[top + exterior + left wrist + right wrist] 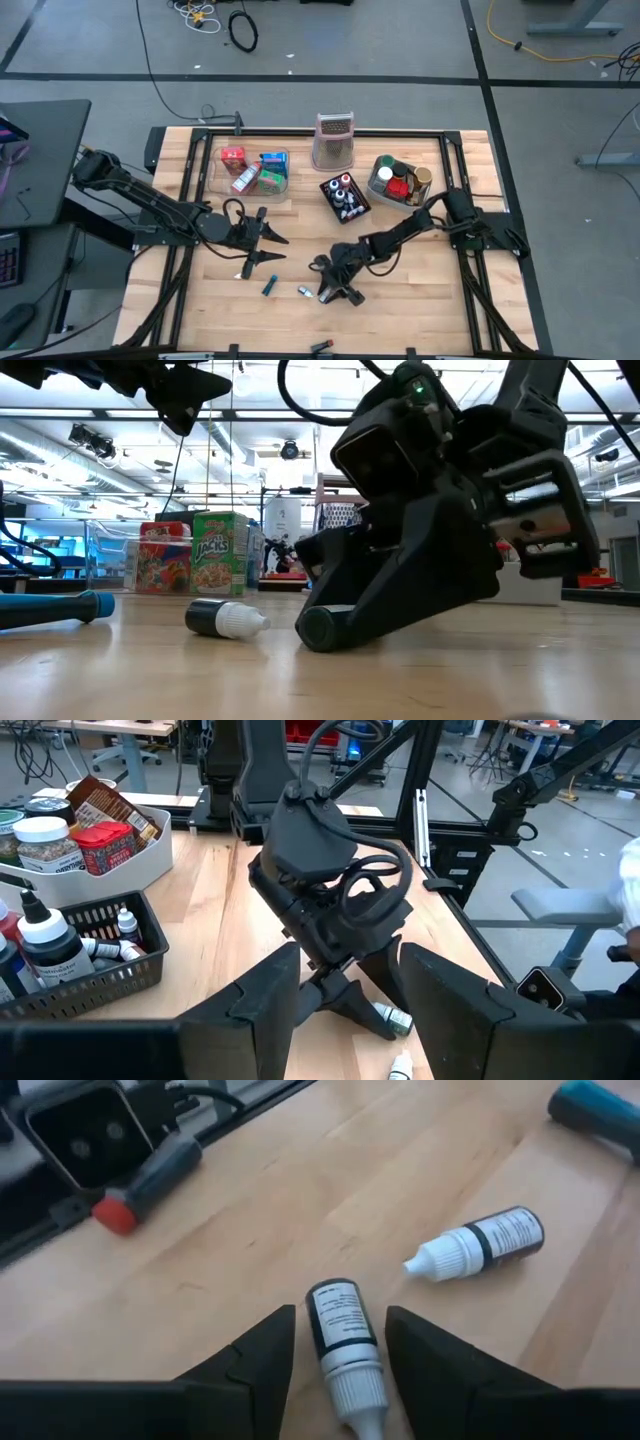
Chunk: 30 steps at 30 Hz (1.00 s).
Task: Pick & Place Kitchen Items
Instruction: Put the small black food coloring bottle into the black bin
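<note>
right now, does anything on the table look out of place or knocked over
Yes. Two small dropper vials with white tips lie on their sides on the bare wood, away from the containers: one between the right gripper's open jaws, the other loose beside it, near a blue marker-like tube.

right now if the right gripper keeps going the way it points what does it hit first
Most likely the small dropper bottle lying between the right gripper's open fingers, then the wooden table beneath. A second bottle lies off to the side.

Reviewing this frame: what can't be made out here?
- Small dropper vial with black label and white cap: whether the right gripper touches it; its tip is cut off by the right wrist view's edge.
- Labels on the vials in the black mesh basket: too small in the high view.
</note>
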Each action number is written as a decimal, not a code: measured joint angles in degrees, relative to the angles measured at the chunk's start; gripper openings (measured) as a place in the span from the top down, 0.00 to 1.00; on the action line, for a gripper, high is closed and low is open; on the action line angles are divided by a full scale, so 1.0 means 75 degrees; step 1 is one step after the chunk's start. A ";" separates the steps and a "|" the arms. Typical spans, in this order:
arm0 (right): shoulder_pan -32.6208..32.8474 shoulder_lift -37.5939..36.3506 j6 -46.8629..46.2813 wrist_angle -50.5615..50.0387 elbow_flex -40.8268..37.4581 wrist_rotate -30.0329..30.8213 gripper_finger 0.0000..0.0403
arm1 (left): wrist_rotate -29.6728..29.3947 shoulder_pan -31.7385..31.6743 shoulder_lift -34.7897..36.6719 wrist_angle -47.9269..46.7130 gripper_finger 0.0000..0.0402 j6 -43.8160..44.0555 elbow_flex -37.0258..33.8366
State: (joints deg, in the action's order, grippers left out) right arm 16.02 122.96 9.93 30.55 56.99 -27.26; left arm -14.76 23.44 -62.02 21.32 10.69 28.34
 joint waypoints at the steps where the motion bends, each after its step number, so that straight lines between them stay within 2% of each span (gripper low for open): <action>1: 0.0022 -0.0003 0.0161 0.0017 -0.0004 0.0108 0.58 | 0.0000 -0.0001 0.0000 0.0000 0.54 0.0000 0.0000; 6: 0.0030 -0.0003 0.0616 0.0030 -0.0012 0.0306 0.61 | 0.0000 -0.0001 0.0000 0.0000 0.54 0.0001 0.0000; 16: 0.0027 -0.0023 0.0579 -0.0066 -0.0012 0.0556 0.80 | 0.0000 0.0000 0.0000 0.0000 0.54 0.0004 0.0000; 19: 0.0030 -0.0148 0.0272 -0.0248 -0.0012 0.0616 0.80 | 0.0000 -0.0001 0.0000 0.0000 0.54 0.0004 0.0000; 22: 0.0013 -0.0478 0.0168 -0.0844 -0.0029 0.0670 0.75 | 0.0000 0.0000 0.0000 0.0000 0.54 0.0004 -0.0001; 26: -0.0039 -0.1284 0.0314 -0.2113 -0.0047 0.1487 0.73 | 0.0000 -0.0001 0.0000 0.0000 0.54 0.0006 -0.0003; 30: -0.0116 -0.2278 0.0540 -0.4118 -0.0041 0.2930 0.78 | 0.0000 0.0000 0.0000 0.0000 0.54 0.0006 -0.0003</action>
State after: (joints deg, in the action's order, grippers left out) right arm 15.16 105.88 13.98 -0.33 56.69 -5.29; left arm -14.76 23.44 -62.02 21.32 10.74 28.32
